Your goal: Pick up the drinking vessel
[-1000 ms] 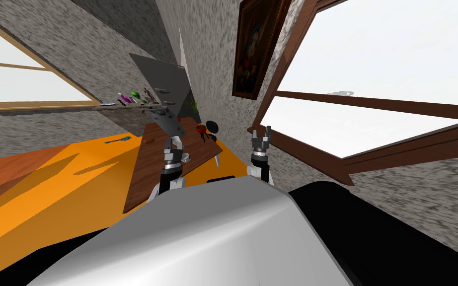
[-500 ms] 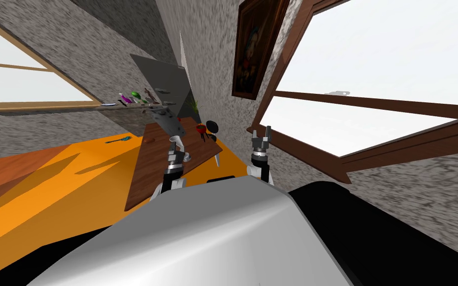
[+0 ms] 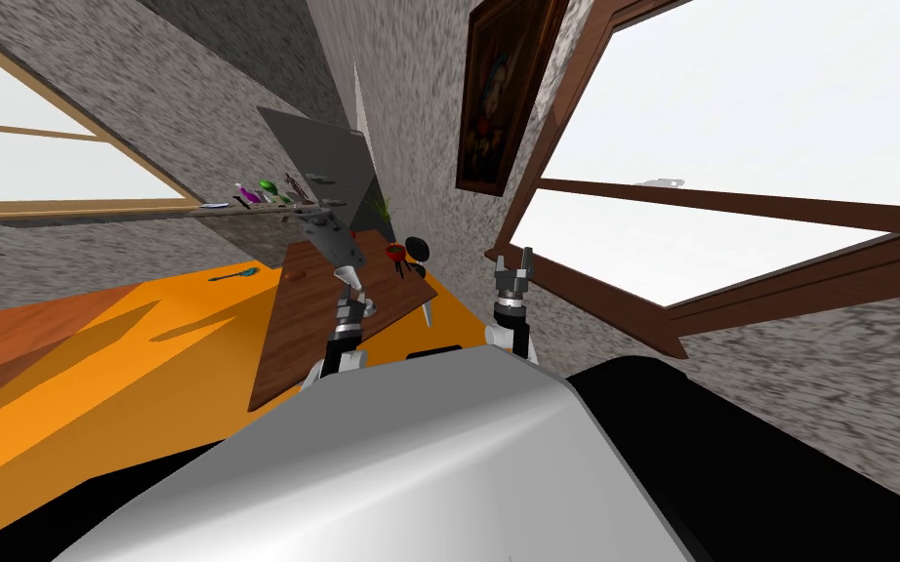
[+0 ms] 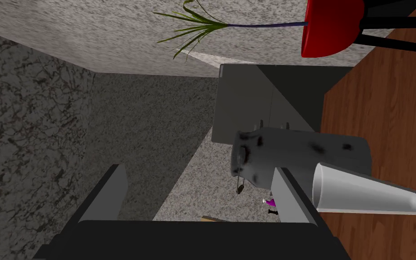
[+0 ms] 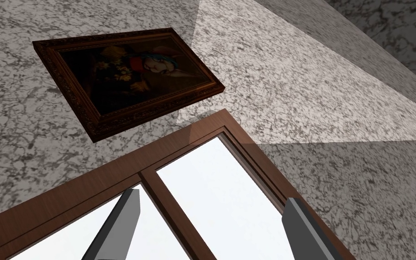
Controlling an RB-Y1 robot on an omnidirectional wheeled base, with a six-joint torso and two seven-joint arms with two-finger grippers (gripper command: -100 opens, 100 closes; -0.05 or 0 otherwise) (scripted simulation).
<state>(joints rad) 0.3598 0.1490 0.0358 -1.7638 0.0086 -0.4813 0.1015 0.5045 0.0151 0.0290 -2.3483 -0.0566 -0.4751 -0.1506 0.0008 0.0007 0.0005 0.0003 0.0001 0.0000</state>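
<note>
Nothing done yet: white cup (image 4: 365, 196) mid-tabletop (image 4: 383, 113), just outside our left gripper (image 4: 199, 168), wide open, empty; right gripper (image 5: 212, 195) open, empty. Grasp, lift remain.

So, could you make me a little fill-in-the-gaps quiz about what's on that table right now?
1. The left claw, beside the white cone-shaped cup, has its two fingers ____.
2. The round bowl on black legs is coloured ____.
3. The brown table top under the cup is made of ____.
Missing words: open; red; wood.
</note>
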